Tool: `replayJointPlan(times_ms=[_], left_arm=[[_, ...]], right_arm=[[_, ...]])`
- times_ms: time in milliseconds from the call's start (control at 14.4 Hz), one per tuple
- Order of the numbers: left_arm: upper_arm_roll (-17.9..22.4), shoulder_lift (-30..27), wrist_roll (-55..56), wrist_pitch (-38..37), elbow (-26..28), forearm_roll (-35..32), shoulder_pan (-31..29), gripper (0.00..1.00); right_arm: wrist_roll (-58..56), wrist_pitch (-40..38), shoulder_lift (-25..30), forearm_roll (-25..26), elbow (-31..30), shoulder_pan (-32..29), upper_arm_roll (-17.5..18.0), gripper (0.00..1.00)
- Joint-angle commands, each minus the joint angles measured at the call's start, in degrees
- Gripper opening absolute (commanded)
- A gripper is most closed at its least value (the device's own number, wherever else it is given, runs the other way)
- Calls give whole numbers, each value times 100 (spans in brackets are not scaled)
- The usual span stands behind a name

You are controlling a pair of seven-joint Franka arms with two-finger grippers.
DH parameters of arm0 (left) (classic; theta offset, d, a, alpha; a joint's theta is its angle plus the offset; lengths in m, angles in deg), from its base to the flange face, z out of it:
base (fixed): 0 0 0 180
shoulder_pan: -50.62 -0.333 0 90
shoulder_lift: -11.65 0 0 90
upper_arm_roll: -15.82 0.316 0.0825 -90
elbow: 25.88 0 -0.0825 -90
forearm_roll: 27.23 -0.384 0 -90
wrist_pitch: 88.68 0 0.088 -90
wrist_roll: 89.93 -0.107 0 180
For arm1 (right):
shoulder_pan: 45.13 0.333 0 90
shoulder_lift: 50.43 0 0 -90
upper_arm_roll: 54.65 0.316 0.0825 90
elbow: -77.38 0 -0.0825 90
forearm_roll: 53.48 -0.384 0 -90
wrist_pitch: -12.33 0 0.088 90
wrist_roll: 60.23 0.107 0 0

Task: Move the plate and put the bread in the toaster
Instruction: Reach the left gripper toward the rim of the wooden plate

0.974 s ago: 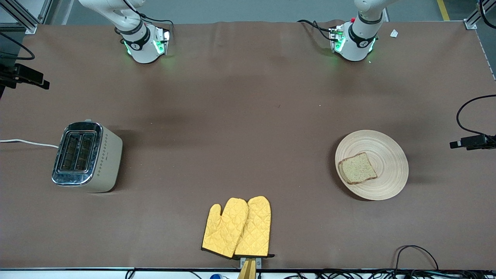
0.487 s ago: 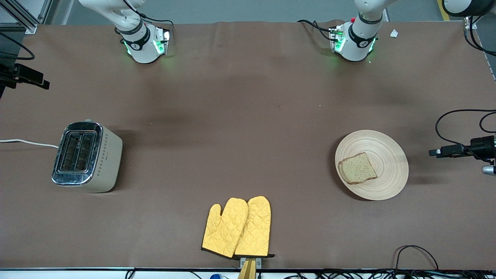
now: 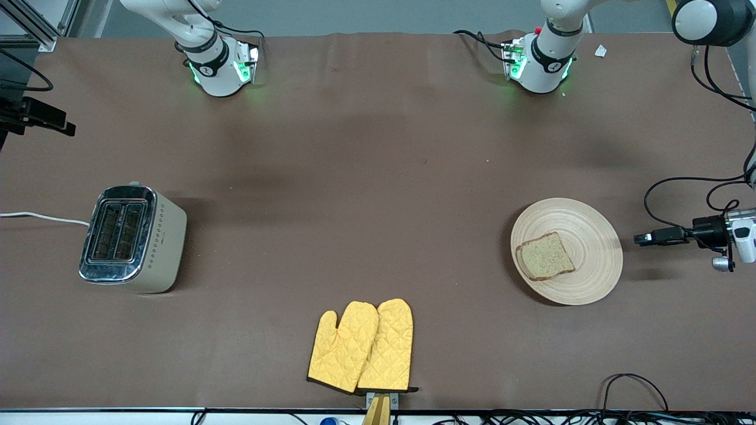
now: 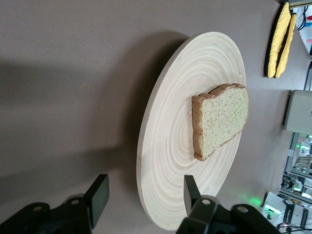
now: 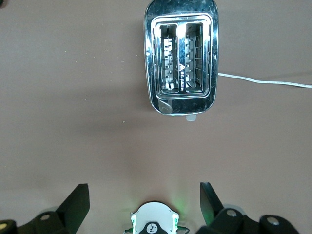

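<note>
The left pincer (image 3: 644,239) had come in low from the left arm's end of the desk (image 3: 378,177), and over the last second it had crept steadily closer to the plate (image 3: 582,260). It now hung just beside the rim, not yet touching. Its fingers (image 4: 99,197) were spread wide and held nothing, with the plate's edge lined up between them in the left wrist view. The bread (image 3: 544,256) lay flat on the plate, on the side toward the toaster (image 3: 133,239), which stood well apart at the right arm's end, both slots empty. The yellow oven mitts (image 3: 361,346) lay near the front edge, untouched. The right pincer (image 5: 141,202) waited high over the toaster, open and empty. I judged the plate grasp to be the step under way, with nothing yet moved.
</note>
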Motion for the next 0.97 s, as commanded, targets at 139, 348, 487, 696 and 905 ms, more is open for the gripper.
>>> replayJointPlan(times_ms=[139, 348, 487, 696, 905], left_arm=[[-28, 182, -215, 204, -49, 175, -106, 69], [-28, 191, -207, 151, -40, 193, -97, 67], [-37, 199, -224, 116, -49, 184, -62, 62], [-37, 340, -233, 116, -49, 184, -62, 59], [-63, 358, -216, 116, -66, 193, -27, 57]], right_arm=[[3, -24, 21, -96, -23, -54, 27, 100], [3, -24, 21, -96, -23, -54, 27, 100], [3, -24, 21, -96, -23, -62, 27, 100], [-6, -24, 21, -96, -23, -63, 27, 100], [3, -24, 21, -96, -23, -63, 27, 100]])
